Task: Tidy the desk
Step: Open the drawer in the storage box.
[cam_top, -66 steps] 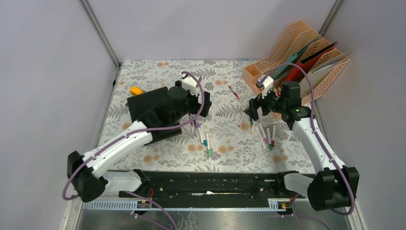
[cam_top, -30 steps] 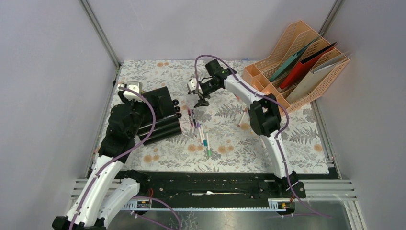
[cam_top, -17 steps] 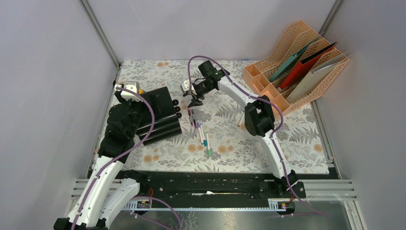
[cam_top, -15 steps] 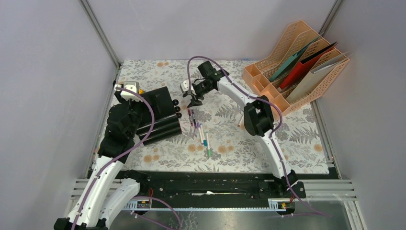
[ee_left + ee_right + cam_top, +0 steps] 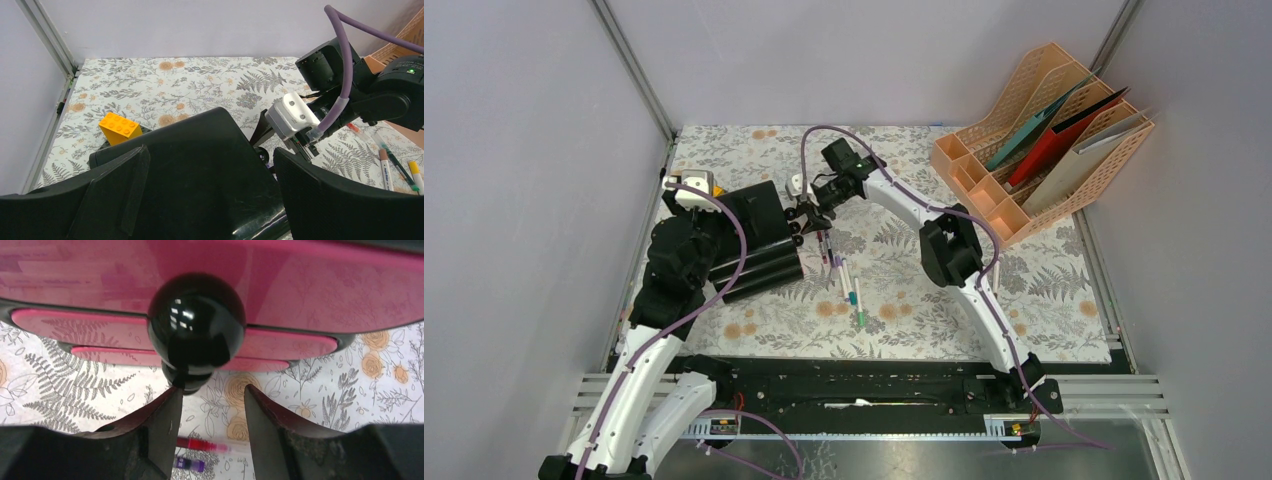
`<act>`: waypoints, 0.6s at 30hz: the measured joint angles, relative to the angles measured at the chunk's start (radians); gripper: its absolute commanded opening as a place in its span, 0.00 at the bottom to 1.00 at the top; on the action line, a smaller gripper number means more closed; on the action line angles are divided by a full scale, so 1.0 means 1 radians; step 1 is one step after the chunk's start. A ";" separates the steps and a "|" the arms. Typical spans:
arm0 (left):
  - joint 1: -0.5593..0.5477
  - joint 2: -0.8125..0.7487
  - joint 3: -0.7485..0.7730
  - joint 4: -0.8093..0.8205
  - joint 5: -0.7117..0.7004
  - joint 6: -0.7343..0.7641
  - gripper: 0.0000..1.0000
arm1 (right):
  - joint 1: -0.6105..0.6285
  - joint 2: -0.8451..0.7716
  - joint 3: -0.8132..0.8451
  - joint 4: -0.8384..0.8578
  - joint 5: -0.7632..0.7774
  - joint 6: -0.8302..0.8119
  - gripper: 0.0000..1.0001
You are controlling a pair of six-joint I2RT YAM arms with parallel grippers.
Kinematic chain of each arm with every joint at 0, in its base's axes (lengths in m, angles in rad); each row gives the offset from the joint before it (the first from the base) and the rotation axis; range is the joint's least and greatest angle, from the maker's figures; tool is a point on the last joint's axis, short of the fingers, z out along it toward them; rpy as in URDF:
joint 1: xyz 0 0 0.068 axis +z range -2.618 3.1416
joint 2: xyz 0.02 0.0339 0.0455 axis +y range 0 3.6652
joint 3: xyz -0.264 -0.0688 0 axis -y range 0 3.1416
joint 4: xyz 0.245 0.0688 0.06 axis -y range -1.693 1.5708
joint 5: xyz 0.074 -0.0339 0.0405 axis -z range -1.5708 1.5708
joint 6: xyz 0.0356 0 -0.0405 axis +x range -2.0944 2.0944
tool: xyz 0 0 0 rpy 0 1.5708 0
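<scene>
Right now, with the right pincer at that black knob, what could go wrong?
The glossy round knob sits just beyond the tips of the right pincer, so a grip may slip off. Pens lie directly beneath it and could get swept. The left pincer hangs open above the drawer unit, not bracing it, so a pull might drag the whole unit.

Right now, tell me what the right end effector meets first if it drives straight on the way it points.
The glossy black knob on the black drawer unit, dead ahead of the right end effector; the gap is hard to judge.

Glossy black knob (image 5: 196,322), cloth-covered desk (image 5: 894,300)
</scene>
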State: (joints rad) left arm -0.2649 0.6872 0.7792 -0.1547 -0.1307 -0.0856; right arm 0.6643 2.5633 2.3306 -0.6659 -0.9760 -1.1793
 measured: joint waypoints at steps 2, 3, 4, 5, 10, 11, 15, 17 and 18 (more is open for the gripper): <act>0.001 0.000 -0.001 0.000 0.000 0.000 0.99 | 0.008 0.003 0.005 0.003 -0.011 0.017 0.54; 0.002 0.000 -0.001 0.000 0.000 0.000 0.99 | 0.010 0.003 0.008 0.003 -0.013 0.026 0.53; 0.002 0.000 -0.001 0.000 0.000 0.000 0.99 | 0.014 0.003 0.010 0.002 -0.013 0.034 0.52; 0.003 0.000 -0.001 0.000 0.000 0.000 0.99 | 0.014 0.003 0.010 0.001 -0.014 0.043 0.51; 0.003 0.000 -0.001 0.000 0.000 0.000 0.99 | 0.017 0.003 0.010 -0.004 -0.022 0.085 0.48; 0.003 0.000 -0.001 0.000 0.000 0.000 0.99 | 0.018 0.003 0.010 -0.005 -0.022 0.093 0.50; 0.003 -0.002 -0.001 0.000 0.002 0.000 0.99 | 0.025 0.003 0.010 -0.002 -0.041 0.119 0.59; 0.004 -0.004 -0.001 0.000 0.003 0.000 0.99 | 0.034 0.002 0.010 -0.002 -0.057 0.121 0.57; 0.005 -0.006 -0.001 0.000 0.003 0.000 0.99 | 0.039 0.002 0.008 -0.003 -0.060 0.121 0.54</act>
State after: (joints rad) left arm -0.2604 0.6815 0.7780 -0.1547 -0.1276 -0.0860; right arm 0.7033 2.5652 2.3386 -0.6685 -1.0363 -1.0584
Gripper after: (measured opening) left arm 0.987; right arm 0.581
